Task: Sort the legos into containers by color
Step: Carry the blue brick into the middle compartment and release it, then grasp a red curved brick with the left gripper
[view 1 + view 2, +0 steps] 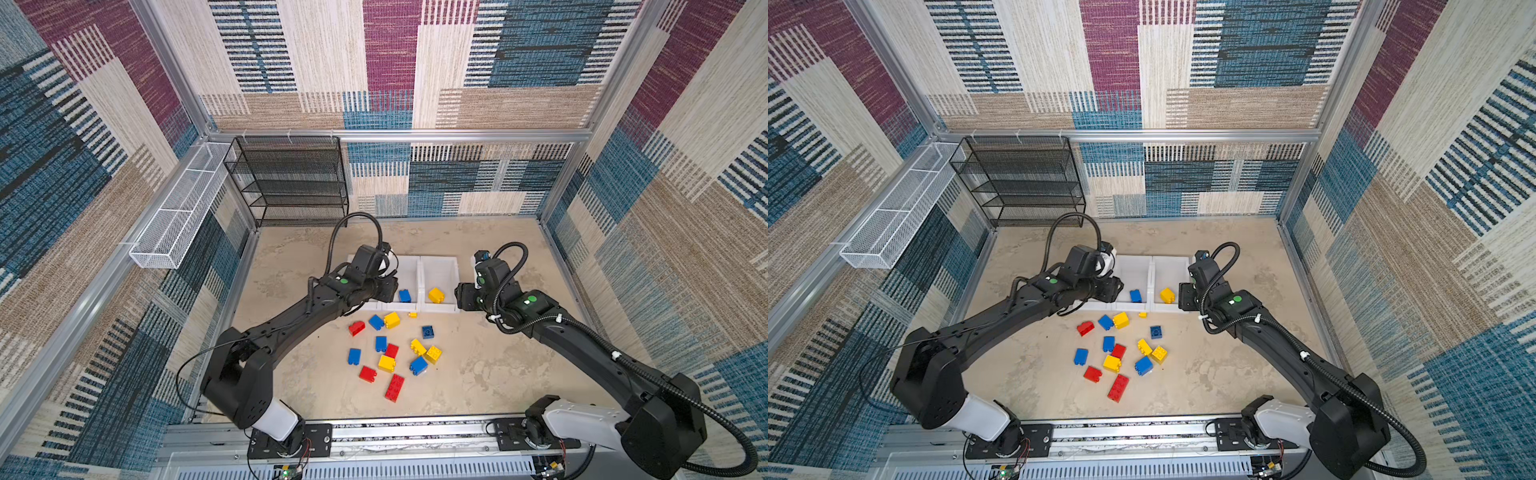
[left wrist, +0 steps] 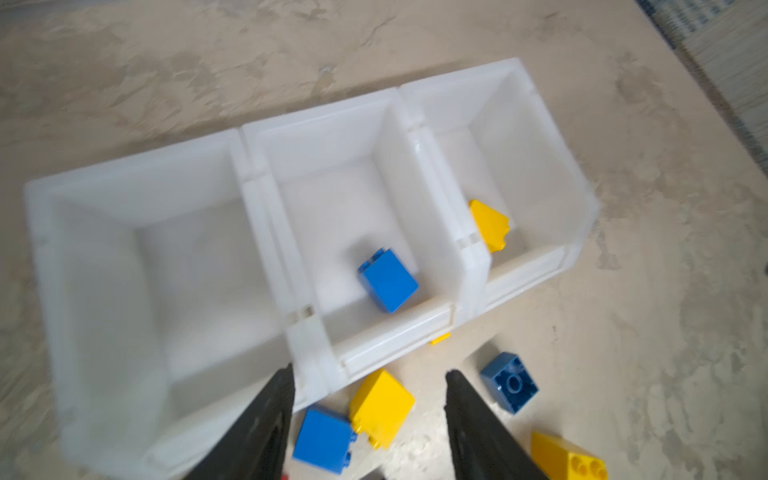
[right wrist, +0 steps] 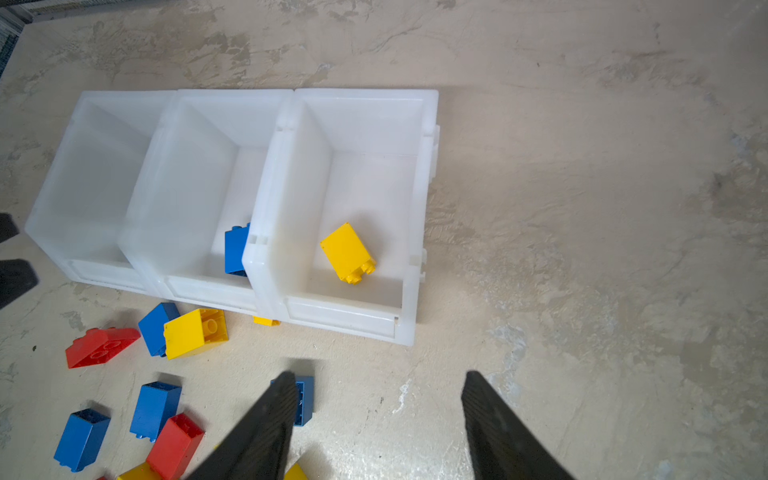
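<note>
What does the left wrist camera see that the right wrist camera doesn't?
Only the left wrist view shows the dark blue brick whole, hollow side up. Only the right wrist view shows a red brick near two blue bricks. Both show three white bins, one blue brick in the middle bin and one yellow brick in an end bin.

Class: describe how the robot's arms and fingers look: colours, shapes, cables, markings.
The left arm and right arm are black, each with a white base segment, green wrist dot and ribbed black cable. Fingers are black tapered wedges.
</note>
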You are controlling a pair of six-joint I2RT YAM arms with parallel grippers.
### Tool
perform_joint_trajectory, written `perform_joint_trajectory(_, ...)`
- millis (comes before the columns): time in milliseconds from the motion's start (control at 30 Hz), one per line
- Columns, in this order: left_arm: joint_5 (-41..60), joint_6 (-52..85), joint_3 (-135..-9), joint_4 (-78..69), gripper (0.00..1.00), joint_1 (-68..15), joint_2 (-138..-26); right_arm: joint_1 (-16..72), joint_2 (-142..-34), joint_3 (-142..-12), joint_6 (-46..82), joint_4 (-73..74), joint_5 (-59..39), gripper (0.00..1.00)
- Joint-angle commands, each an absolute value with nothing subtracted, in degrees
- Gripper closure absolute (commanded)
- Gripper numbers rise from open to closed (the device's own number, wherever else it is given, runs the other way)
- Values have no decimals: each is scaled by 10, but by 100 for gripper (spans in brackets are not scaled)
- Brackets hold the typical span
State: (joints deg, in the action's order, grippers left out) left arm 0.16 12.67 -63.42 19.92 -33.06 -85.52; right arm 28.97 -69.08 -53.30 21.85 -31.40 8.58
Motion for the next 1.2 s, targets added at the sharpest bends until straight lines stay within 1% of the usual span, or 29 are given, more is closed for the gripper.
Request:
perform_joint_trajectory(0,-16,168,-568,207,38,-306,-804,291,-694,-529,223,-304,89,34)
perform_joint_trajectory(100,-16,176,-507,210,35,-279,-763,290,-697,-527,223,-300,83,34)
perform_joint_trajectory(167,-7,168,-483,218,32,-262,-748,290,-699,-526,222,-299,83,34)
perform_joint_trajectory(233,-9,160,-469,233,29,-249,-743,290,-699,-524,222,-297,80,34)
perform_joint_trajectory(367,11,142,-459,224,27,-236,-756,290,-701,-520,223,-293,75,34)
perform_joint_trajectory(533,45,137,-474,224,27,-235,-807,290,-697,-514,227,-291,69,34)
perform_joint_trajectory(767,73,142,-456,196,28,-236,-843,290,-692,-510,229,-295,68,34)
perform_joint_trajectory(967,85,144,-455,193,31,-246,-859,290,-692,-512,229,-297,68,34)
perform_joint_trajectory(1167,79,147,-444,187,38,-263,-861,290,-691,-512,230,-298,68,34)
